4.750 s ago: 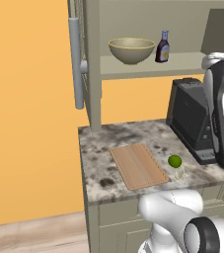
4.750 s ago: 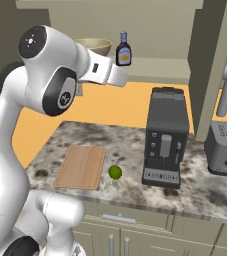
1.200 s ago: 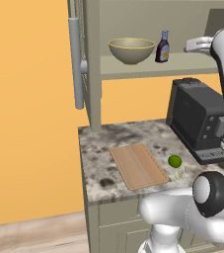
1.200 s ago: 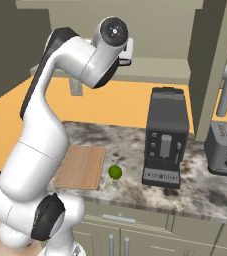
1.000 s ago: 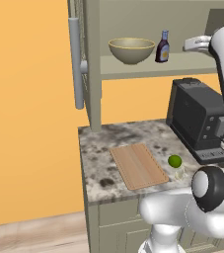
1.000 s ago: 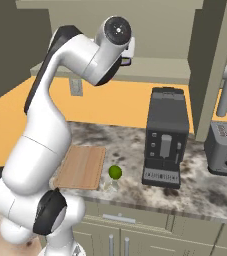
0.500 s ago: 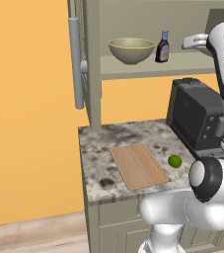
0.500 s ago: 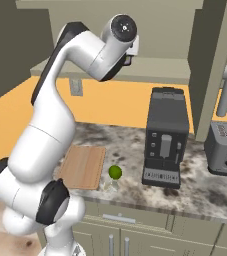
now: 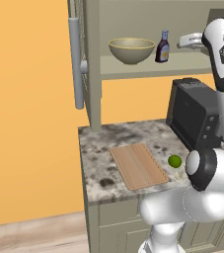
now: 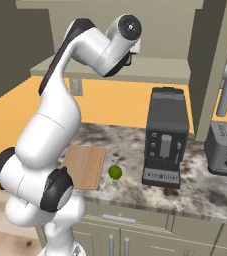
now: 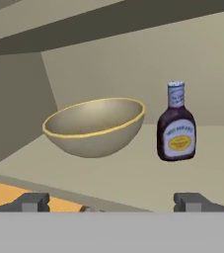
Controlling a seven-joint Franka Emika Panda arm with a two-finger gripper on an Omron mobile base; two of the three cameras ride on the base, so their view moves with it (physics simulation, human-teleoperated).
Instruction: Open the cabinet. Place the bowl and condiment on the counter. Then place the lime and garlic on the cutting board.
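Here, bowl [image 11: 94, 126], condiment [image 11: 176, 124], claw [image 11: 111, 201] wide

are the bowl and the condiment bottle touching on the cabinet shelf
Apart. The hand view shows bare shelf and back wall between the bowl and the condiment bottle.

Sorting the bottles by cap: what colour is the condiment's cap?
Pale purple-blue, above a dark body with a yellowish label; the condiment shows best in the hand view.
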